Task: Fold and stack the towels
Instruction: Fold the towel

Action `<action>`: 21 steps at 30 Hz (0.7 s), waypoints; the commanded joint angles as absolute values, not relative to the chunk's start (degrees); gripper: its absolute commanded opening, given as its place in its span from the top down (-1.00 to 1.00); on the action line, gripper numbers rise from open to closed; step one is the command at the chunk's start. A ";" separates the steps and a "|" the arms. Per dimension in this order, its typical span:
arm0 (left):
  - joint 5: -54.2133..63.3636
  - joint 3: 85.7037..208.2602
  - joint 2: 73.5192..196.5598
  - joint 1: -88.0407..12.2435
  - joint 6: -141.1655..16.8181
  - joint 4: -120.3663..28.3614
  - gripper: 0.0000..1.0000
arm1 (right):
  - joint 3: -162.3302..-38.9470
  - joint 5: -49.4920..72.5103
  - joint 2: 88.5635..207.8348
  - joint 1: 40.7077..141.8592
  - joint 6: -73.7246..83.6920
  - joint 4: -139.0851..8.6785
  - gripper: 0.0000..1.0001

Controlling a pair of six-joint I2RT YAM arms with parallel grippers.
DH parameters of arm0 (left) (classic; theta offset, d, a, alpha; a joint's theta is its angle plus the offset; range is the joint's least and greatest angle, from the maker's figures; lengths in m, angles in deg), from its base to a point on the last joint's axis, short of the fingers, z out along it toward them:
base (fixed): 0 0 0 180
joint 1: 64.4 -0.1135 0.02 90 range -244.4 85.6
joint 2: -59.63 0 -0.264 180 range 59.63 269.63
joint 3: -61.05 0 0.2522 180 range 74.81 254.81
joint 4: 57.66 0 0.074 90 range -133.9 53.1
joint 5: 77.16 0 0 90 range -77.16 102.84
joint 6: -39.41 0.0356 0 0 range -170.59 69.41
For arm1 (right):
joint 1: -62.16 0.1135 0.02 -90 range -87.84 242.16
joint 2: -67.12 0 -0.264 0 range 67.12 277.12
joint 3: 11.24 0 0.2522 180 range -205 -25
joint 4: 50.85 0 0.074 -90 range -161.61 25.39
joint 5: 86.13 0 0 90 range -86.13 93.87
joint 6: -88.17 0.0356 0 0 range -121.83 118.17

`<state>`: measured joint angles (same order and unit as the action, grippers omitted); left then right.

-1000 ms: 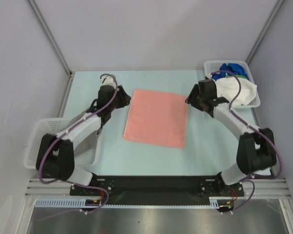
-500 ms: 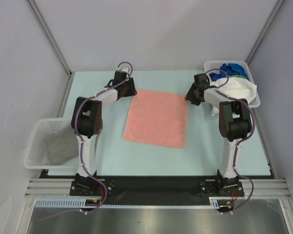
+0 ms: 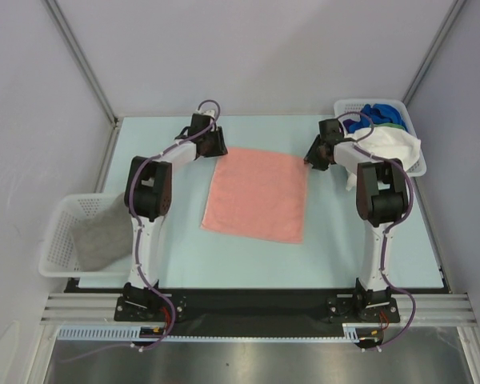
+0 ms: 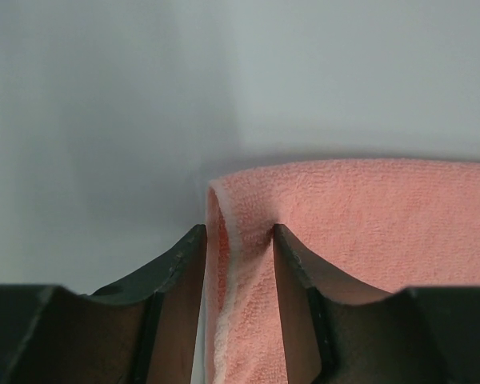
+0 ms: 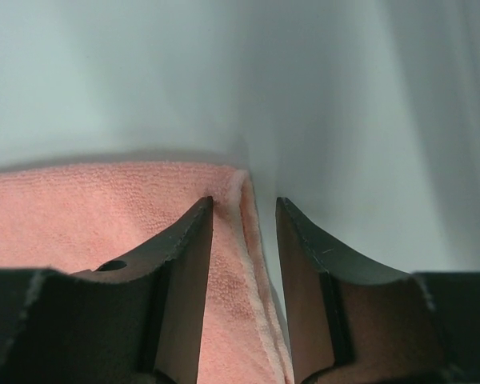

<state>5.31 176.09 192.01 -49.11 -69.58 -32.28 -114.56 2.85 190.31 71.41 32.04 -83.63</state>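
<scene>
I have the left hand [image 4: 238, 240] and right hand [image 5: 242, 212] each open around a far corner of the pink towel [image 3: 258, 194]; its free edge lies nearer me.

a salmon pink towel [image 3: 258, 194] lies flat on the table [image 3: 224, 260]; the left gripper [image 3: 217, 146] and right gripper [image 3: 310, 157] sit at its far corners.

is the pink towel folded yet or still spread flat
Folded: the pink towel lies doubled over on the table, two layers showing at its side edges.
</scene>
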 commanded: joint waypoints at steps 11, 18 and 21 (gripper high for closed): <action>7.82 184.06 196.57 -49.11 -66.94 -26.59 0.13 | -122.91 2.72 194.21 71.47 29.19 -85.96 0.18; 7.13 185.29 197.62 -49.19 -67.91 -25.71 0.16 | -130.64 2.64 197.90 72.61 27.09 -90.61 0.48; 5.63 186.69 198.76 -49.11 -68.09 -25.36 0.20 | -132.40 2.64 198.78 72.70 26.56 -91.67 0.62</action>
